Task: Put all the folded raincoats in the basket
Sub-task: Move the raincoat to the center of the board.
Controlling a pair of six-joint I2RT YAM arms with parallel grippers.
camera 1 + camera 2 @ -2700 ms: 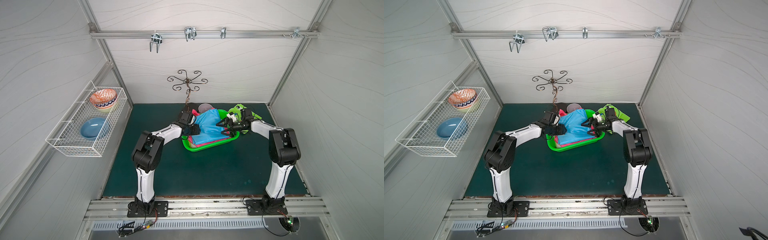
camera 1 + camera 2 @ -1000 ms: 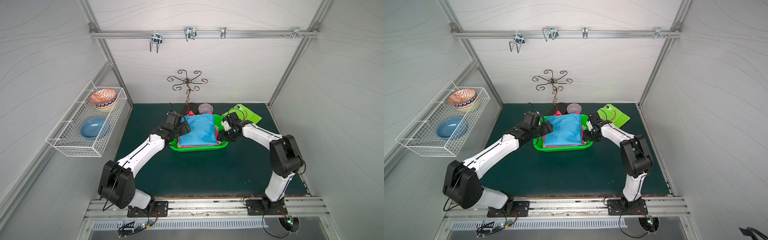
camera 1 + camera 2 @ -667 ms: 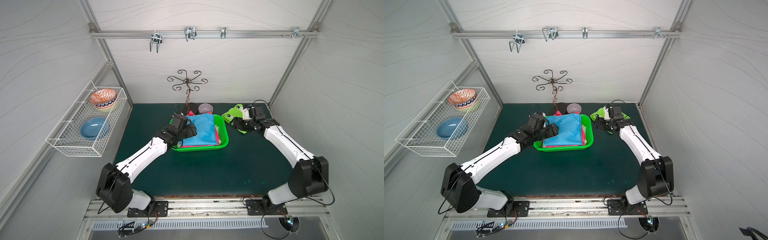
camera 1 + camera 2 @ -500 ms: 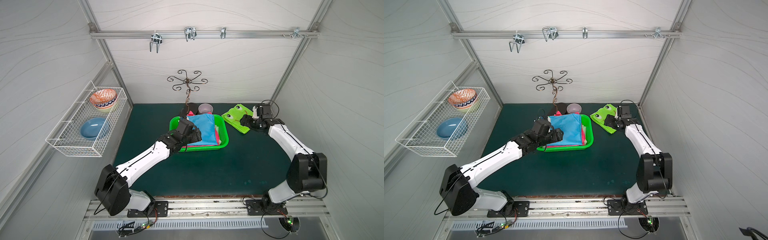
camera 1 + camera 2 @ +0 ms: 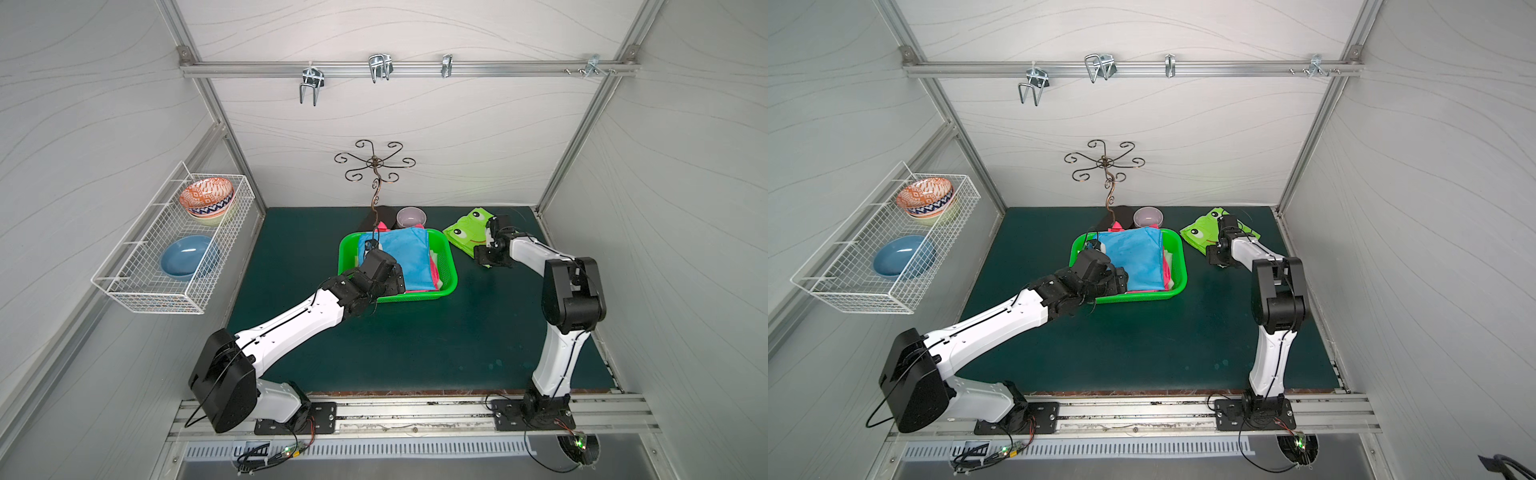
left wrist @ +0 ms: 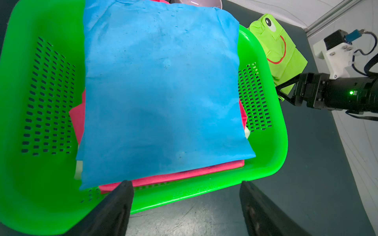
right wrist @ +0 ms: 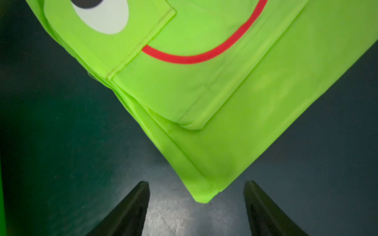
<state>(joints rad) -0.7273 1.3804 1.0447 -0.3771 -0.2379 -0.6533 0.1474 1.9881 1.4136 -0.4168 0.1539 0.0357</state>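
Seeing folded lime-green frog-face raincoat (image 5: 465, 237) flat on dark green desk (image 5: 415, 340), just beside bright green perforated plastic basket (image 5: 419, 296), not in it. Reading right jaws as released, empty, squared to raincoat's corner, likely for a pinch; left jaws released well above basket. Getting that corner line-up only from right wrist view, not top views.
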